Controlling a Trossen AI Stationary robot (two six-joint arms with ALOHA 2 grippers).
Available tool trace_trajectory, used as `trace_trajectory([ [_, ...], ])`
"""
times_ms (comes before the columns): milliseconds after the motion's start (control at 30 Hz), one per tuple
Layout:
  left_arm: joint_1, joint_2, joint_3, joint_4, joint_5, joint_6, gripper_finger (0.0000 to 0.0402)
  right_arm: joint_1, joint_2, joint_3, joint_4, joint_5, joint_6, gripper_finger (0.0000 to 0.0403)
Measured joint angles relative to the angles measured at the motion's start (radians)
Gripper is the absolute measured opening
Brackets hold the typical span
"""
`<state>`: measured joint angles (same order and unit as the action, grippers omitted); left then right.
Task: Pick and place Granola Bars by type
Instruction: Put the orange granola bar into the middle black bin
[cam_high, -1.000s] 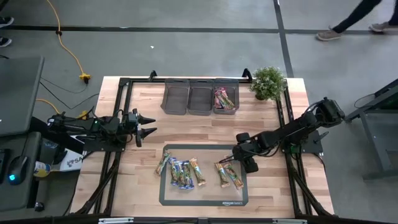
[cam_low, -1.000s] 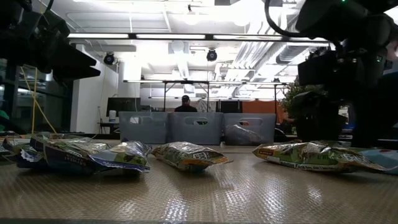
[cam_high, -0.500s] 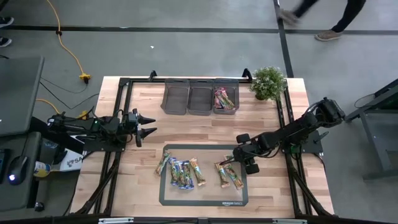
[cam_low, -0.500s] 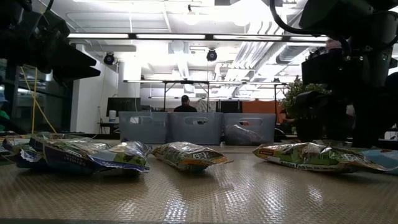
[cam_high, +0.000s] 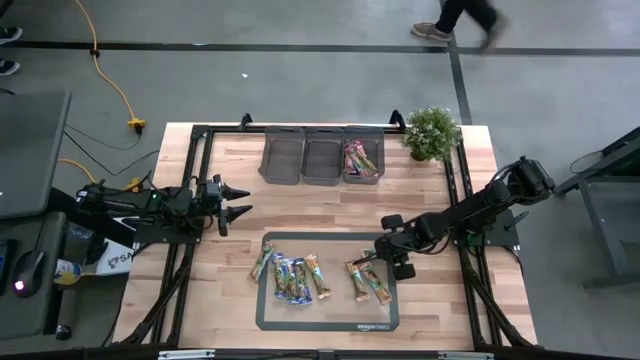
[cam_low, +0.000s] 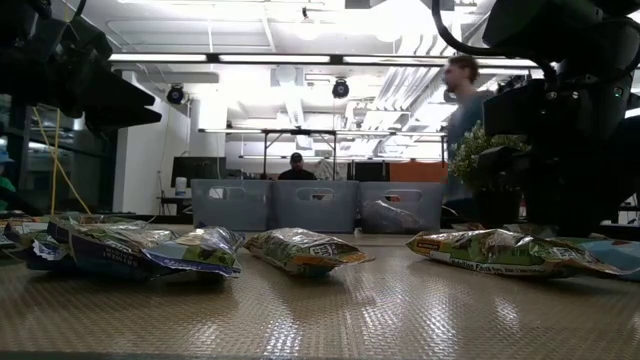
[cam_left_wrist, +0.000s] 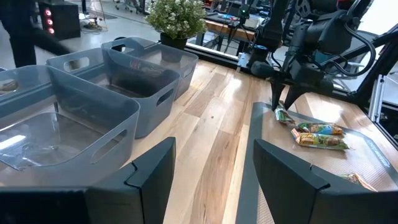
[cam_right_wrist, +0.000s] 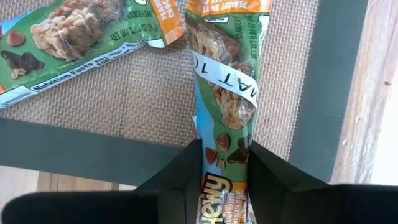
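Note:
Several granola bars lie flat on the dark mat (cam_high: 327, 322): blue and green ones at its left (cam_high: 290, 278), and three green/orange ones at its right (cam_high: 356, 280). My right gripper (cam_high: 371, 259) is down at the right end of the farthest of those three and is shut on it. Pink bars (cam_high: 360, 160) lie in the right one of three grey bins. My left gripper (cam_high: 243, 201) is open and empty above the bare wood, left of the mat. My right gripper pinches the right end of the green/orange bar (cam_right_wrist: 222, 155) between its two fingers (cam_right_wrist: 188, 171), one on each long edge. The wrapper is drawn in narrow there. The fingers slant down from the far right. The rest of the bar (cam_right_wrist: 225, 74) lies along the mat.
The left bin (cam_high: 283, 157) and the middle bin (cam_high: 323, 157) stand at the far edge. A potted plant (cam_high: 432, 132) stands at the far right corner. Two more green/orange bars lie close beside the held one. A person walks on the floor beyond the table.
A person has walked leftward along the floor beyond the table's far edge. My right gripper has closed on its bar. My left gripper and the bars show no sure change.

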<state>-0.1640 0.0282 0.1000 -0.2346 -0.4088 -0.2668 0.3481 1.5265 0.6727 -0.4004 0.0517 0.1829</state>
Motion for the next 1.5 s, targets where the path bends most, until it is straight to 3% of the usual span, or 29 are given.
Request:
trace_trajectory([
  [467,0.0,0.0,0.0,0.0,0.0,0.0,0.0211,0.0,0.001,0.007,-0.001,0.006,0.048,0.0079],
  [1067,0.0,0.0,0.0,0.0,0.0,0.0,0.0211,-0.001,0.003,0.144,0.005,0.07,0.026,0.0078],
  [1267,0.0,0.0,0.0,0.0,0.0,0.0,0.0211,-0.019,0.003,0.23,0.1,0.061,0.027,0.0078],
  [1500,0.0,0.0,0.0,0.0,0.0,0.0,0.0211,-0.054,0.001,0.298,0.363,0.02,0.077,0.0078],
])
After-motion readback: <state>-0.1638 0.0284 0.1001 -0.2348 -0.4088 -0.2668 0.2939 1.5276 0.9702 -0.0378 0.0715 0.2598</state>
